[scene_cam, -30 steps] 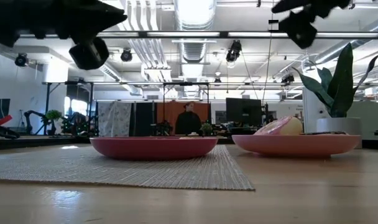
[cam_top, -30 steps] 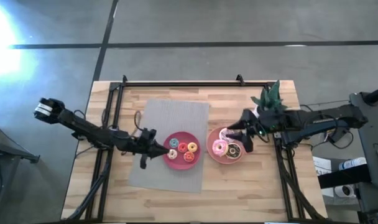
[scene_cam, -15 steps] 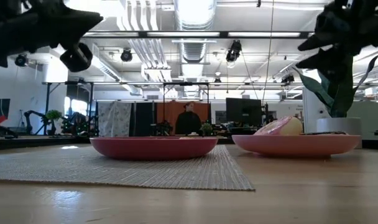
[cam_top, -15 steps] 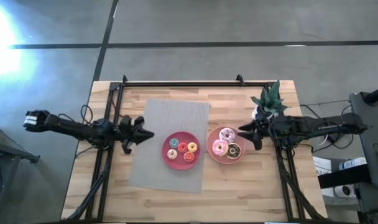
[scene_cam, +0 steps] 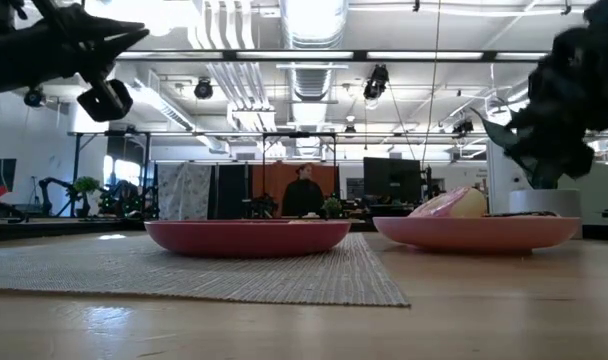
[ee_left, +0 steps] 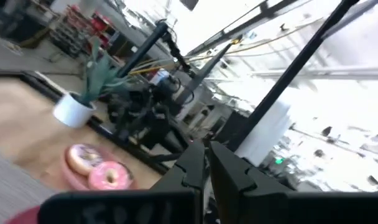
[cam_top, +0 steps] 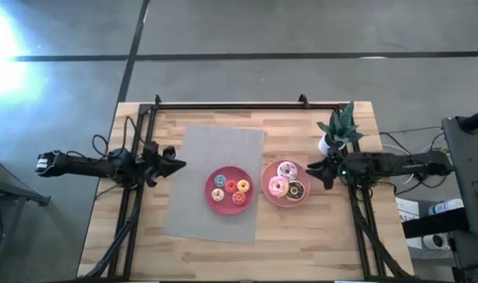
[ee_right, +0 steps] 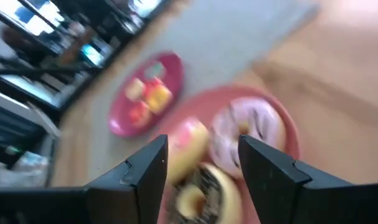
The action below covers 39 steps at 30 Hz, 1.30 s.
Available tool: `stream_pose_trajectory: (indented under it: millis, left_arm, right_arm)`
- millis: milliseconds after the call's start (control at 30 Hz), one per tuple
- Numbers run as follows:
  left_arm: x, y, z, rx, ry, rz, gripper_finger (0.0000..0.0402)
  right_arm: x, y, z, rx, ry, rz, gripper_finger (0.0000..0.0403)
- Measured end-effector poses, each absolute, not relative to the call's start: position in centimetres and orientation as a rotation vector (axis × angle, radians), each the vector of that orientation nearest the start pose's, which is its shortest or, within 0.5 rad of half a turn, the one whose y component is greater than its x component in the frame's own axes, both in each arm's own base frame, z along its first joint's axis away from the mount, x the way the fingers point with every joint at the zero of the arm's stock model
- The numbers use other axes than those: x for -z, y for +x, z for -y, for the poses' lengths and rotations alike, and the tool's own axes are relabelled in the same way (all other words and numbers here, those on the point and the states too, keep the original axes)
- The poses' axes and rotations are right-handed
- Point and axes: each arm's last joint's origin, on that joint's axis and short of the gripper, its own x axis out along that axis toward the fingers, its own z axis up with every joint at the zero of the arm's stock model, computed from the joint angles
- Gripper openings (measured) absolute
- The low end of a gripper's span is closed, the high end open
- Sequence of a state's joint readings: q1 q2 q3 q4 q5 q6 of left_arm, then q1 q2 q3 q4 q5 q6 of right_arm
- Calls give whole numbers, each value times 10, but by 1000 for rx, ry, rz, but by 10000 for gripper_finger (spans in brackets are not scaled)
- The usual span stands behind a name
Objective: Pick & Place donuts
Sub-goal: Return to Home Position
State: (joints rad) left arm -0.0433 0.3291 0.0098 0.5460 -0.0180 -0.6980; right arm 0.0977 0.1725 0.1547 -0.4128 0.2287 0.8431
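**High view.** Left pincer [cam_top: 172, 163] hangs over the tabletop [cam_top: 302, 244] at the grey mat's [cam_top: 215, 145] outer edge, well apart from the deep pink plate [cam_top: 229, 168]. Right pincer [cam_top: 311, 169] sits just beside the lighter pink plate [cam_top: 284, 203], near the potted plant [cam_top: 341, 126]. A cluster of small donuts [cam_top: 231, 187] lies on the deep pink plate. 2 pink-frosted donuts [cam_top: 287, 170] and 1 chocolate donut [cam_top: 295, 190] lie on the lighter plate. The split by size, with both arms off the plates, reads as sorting done and the arms heading for rest.

**Low view.** Both plates sit flat, the deep pink one on the mat. 1 pale pink frosted top shows above the lighter plate's rim, and the small donuts are hidden below theirs. Both arms are up high, clear of the plates. A person stands far back in the room. No writing readable.

**Left wrist view.** The 2 fingers meet at their tips: clenched, nothing between them. The pink-frosted pair shows beyond. No label legible.

**Right wrist view.** Fingers wide apart: released and empty, aimed over the lighter plate with all 3 big donuts ahead and the small ones beyond. Blurred, no text.
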Motion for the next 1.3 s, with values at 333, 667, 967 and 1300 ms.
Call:
stream_pose_trajectory:
  millis: [333, 667, 967, 1300]
  left_arm:
    - [-189, 113, 5, 104, -741, 195, 0]
    - [-196, 102, -4, 64, -729, 304, 0]
    - [-205, 89, -16, -27, -693, 464, 0]
    - [-205, 87, -16, -32, -690, 476, 0]
  right_arm:
    - [-238, 78, -1, 199, 775, -112, 187]
    - [-290, 57, -1, 89, 808, 32, 187]
    - [-309, 48, 0, 27, 828, 144, 187]
    - [-266, 65, -3, -21, 843, 241, 187]
